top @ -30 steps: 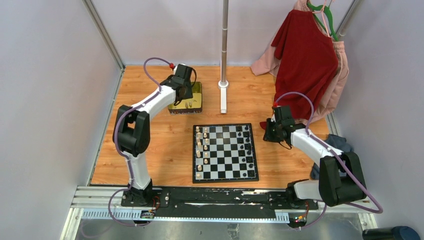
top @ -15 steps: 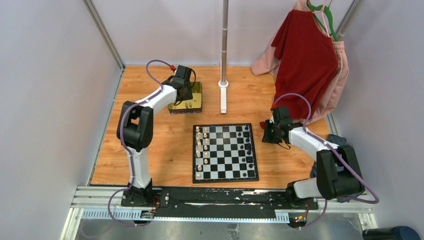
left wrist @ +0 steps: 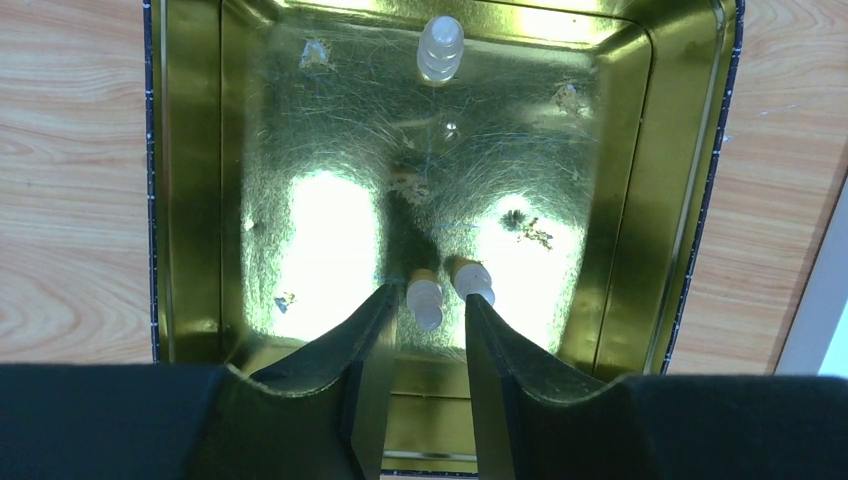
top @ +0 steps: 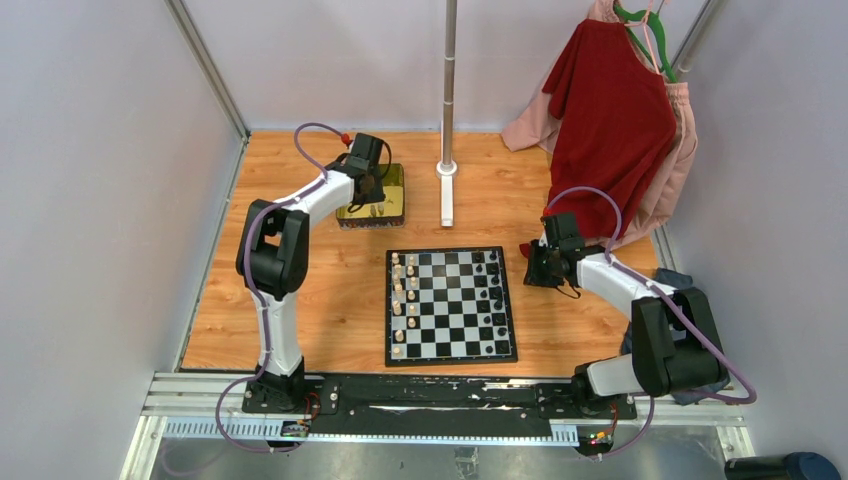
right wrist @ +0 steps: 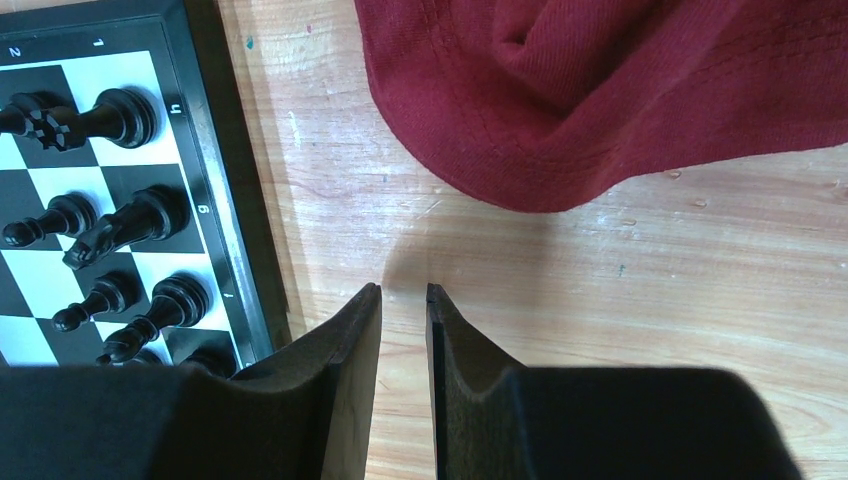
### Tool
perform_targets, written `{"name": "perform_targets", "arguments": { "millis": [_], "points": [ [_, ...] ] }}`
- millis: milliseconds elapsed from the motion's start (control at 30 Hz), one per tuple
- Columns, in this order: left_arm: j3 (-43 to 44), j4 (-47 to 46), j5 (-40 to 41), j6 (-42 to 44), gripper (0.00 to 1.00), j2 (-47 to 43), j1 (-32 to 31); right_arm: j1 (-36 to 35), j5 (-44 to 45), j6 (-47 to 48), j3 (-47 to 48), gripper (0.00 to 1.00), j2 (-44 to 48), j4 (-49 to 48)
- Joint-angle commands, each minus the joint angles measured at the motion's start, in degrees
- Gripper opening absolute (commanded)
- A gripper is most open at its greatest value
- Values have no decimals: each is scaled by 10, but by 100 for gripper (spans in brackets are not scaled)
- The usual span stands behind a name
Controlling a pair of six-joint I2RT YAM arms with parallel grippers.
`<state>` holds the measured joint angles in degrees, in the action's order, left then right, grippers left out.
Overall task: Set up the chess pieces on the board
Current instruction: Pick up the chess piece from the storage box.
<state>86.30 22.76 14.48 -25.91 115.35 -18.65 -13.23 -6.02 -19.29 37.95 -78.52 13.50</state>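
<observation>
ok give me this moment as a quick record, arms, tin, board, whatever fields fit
left gripper: down in the gold tin, jaws apart astride one pale piece
tin contents: three pale pieces in view, one near the far wall
right gripper: open, empty, over bare wood beside the board
board: pale pieces along its left side, black pieces along its right, middle squares bare
nearby: red garment lying on the wood ahead of the right gripper

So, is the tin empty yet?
Not empty. Three pale pieces are in the tin: two by the left tool, one at its far end.
</observation>
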Motion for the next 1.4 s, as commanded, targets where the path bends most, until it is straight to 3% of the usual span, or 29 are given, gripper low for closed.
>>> {"name": "perform_targets", "arguments": {
  "millis": [0,1033,1200,1367],
  "points": [
    [-4,-5,-6,4,36,10,5,5,4,-5,0,28,-6,4],
    [-10,-9,-9,7,35,38,6,5,0,-6,0,28,-15,0],
    [3,-6,-8,13,32,48,6,5,0,-5,0,28,-17,1],
    [6,-7,-2,15,16,48,6,6,1,-5,1,28,-18,1]
  ]
}}
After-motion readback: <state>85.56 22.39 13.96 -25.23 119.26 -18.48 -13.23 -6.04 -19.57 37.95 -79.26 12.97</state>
